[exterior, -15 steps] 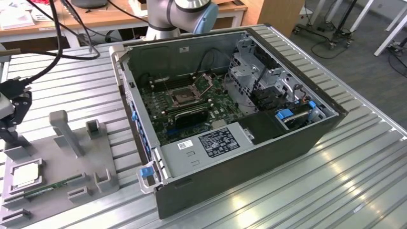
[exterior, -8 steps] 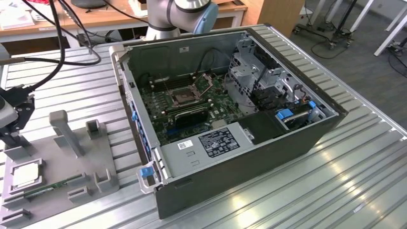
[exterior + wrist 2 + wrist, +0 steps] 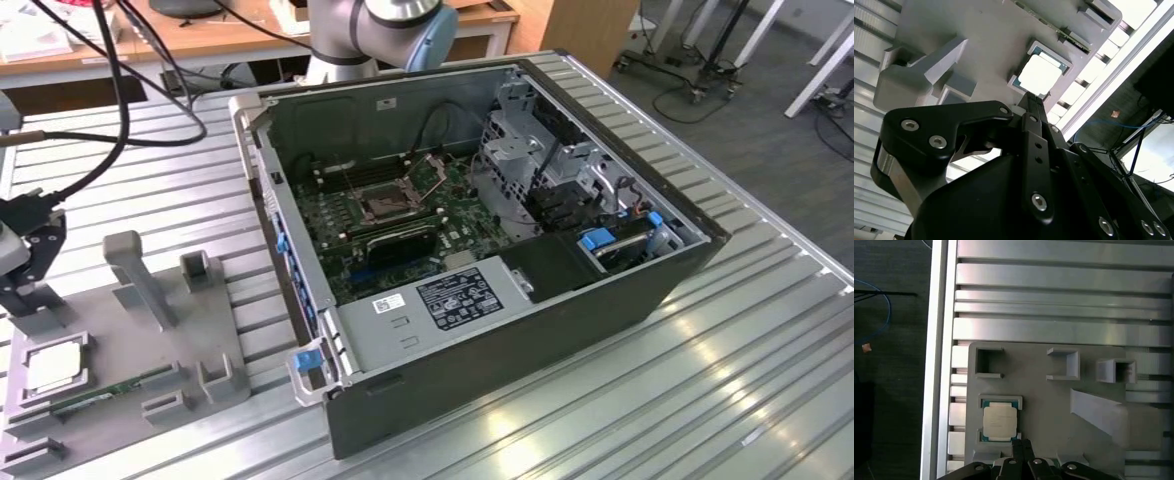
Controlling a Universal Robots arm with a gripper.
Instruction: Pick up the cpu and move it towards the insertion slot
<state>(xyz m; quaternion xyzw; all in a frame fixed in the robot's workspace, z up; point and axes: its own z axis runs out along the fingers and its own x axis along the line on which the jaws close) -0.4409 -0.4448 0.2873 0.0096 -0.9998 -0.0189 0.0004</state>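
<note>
The claw (image 3: 1021,444) is hanging with its fingers pressed together, gripping nothing; the cpu (image 3: 999,422) is lying just beyond its tips, seated in the grey holder (image 3: 1054,405); the slot (image 3: 388,205) is sitting well apart from the claw, inside the open case (image 3: 534,370). By these views, a descent without spreading risks pressing on the chip's top or nudging it askew in its nest; the wrist is pointing down at the holder.
</note>
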